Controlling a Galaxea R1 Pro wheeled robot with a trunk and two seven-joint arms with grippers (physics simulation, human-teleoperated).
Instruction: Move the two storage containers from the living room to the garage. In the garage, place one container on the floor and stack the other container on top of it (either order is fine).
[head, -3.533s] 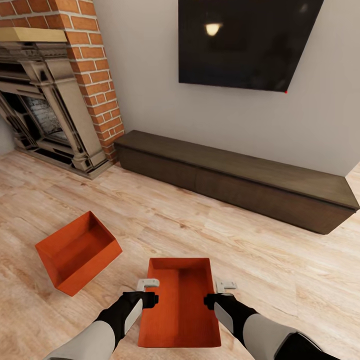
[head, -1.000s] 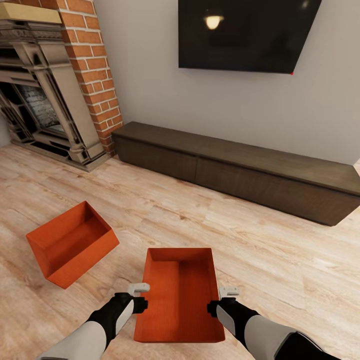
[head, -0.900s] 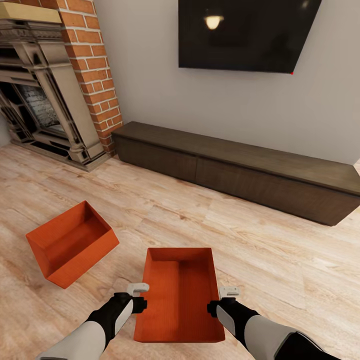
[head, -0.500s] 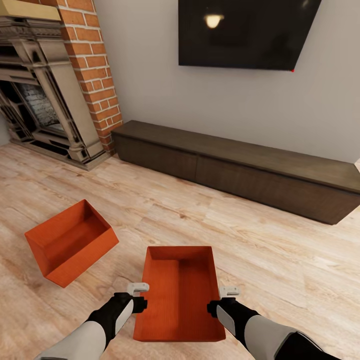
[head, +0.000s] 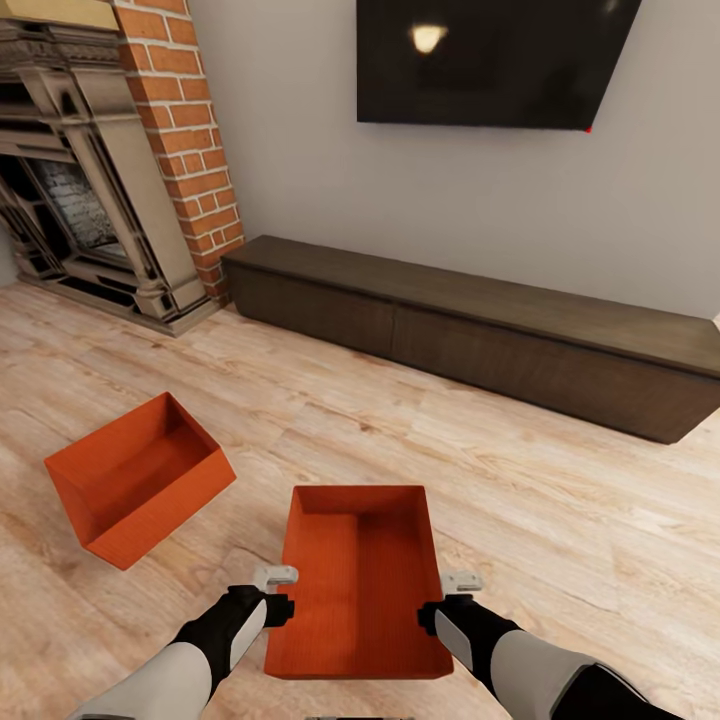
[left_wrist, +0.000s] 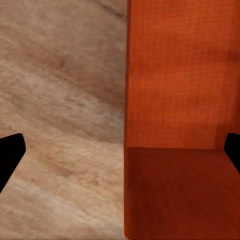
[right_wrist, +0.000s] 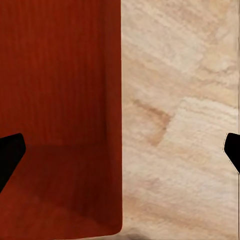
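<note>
The near bin (head: 357, 585), orange-red with plain tapered walls and no lid, sits between the two grippers. The left gripper (head: 277, 592) straddles its left wall, the right gripper (head: 448, 597) its right wall; both wrist views show the fingers spread wide either side of a wall (left_wrist: 170, 120) (right_wrist: 65, 115). Whether they press on it I cannot tell. Left of this bin, apart, the second bin (head: 138, 478) lies tilted on the wood floor (head: 520, 500). Beyond stand the cabinet (head: 480, 335), fireplace (head: 90, 200) and TV (head: 490, 60).
</note>
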